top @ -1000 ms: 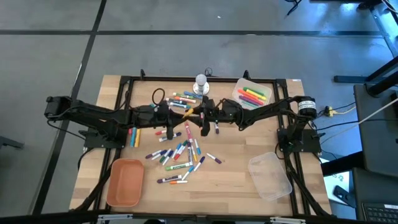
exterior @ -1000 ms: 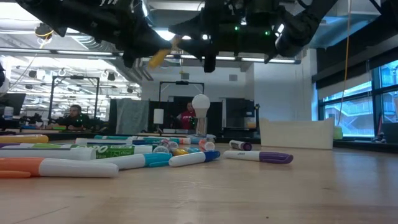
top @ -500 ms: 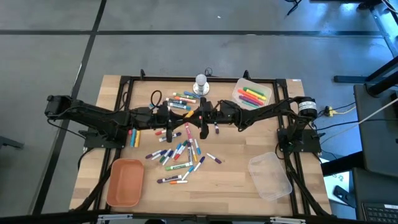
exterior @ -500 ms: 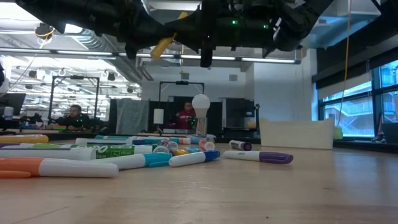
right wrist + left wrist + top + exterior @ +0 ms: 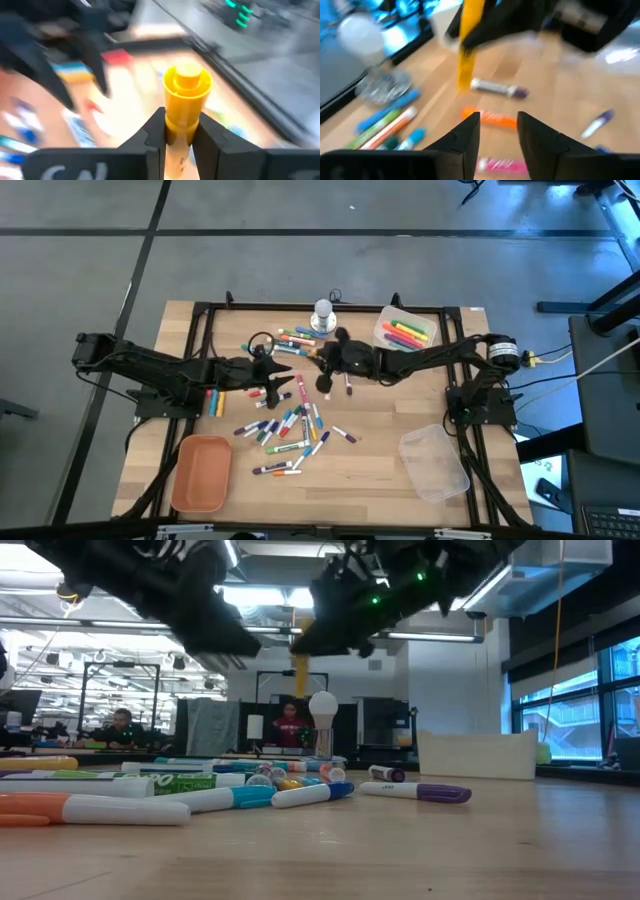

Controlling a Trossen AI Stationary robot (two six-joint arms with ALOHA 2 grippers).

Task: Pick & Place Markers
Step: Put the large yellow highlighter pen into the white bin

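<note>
Wooden tabletop (image 5: 380, 480) holds an empty orange tray (image 5: 201, 472) nearest, then many scattered markers (image 5: 290, 425) left to move. Above them, the left gripper (image 5: 496, 127) stands spread and empty, while the right gripper (image 5: 179, 131) pinches a yellow marker (image 5: 186, 107). Farther back, a clear bin (image 5: 405, 332) already holds several.

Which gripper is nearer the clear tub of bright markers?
Right. The right gripper, gripping a yellow marker, is nearer the clear tub; the left gripper sits farther off.

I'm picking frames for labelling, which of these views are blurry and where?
Left wrist view: motion-smeared throughout, yellow marker streaked. Right wrist view: background smeared, the marker in the right tool sharper. Low view: near markers soft, arms dark against ceiling lights. High view: sharp.
</note>
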